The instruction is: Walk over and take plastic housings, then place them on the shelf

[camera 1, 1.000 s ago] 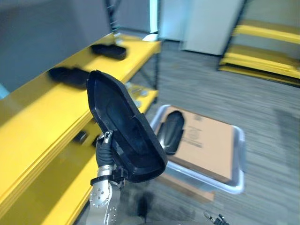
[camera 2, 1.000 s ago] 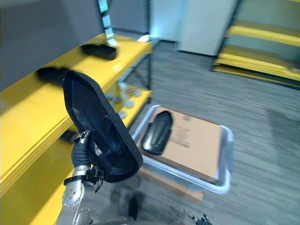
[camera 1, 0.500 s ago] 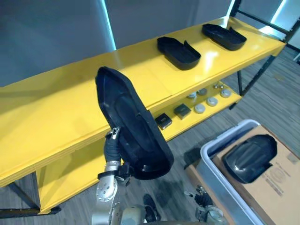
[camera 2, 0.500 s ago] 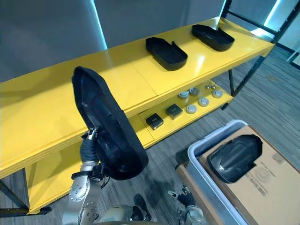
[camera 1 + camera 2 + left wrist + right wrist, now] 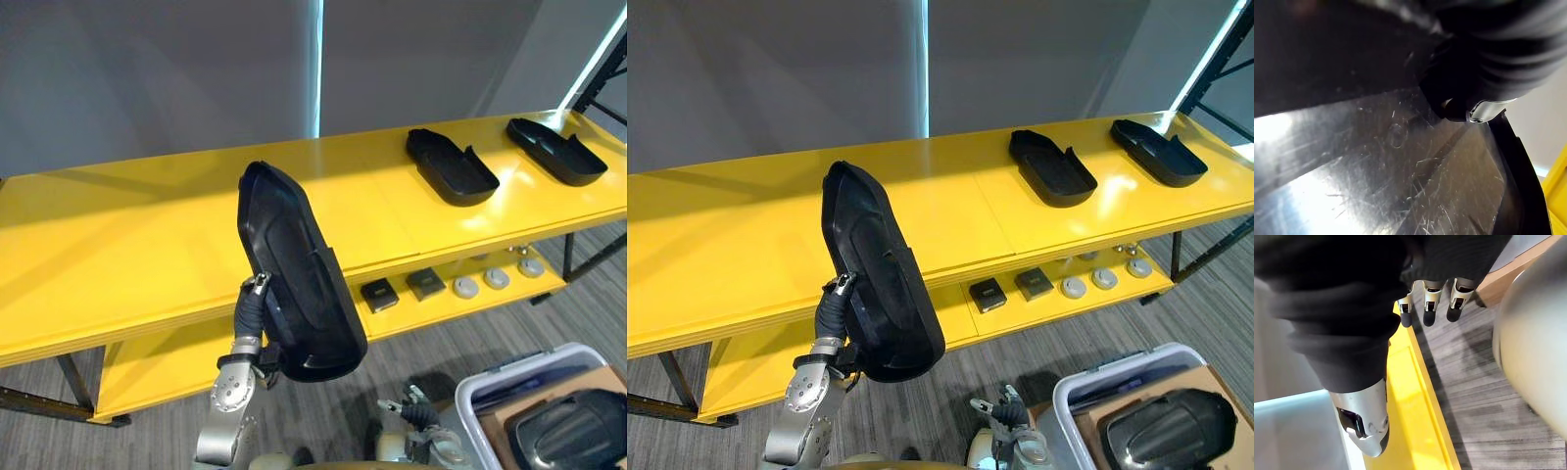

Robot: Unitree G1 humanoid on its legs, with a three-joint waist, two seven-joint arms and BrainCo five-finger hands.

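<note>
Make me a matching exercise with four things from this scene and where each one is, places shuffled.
Things:
1. held housing
2. rightmost housing
3. round silver parts
4. glossy housing

Places:
A. on the lower board
B. in the grey bin
C. upright in the left hand
D. on the top board

Pairs: 1-C, 2-D, 3-A, 4-B

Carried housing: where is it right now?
In the left eye view the carried housing is held roughly upright in the left hand, left of centre, before the yellow shelf, not set down.
</note>
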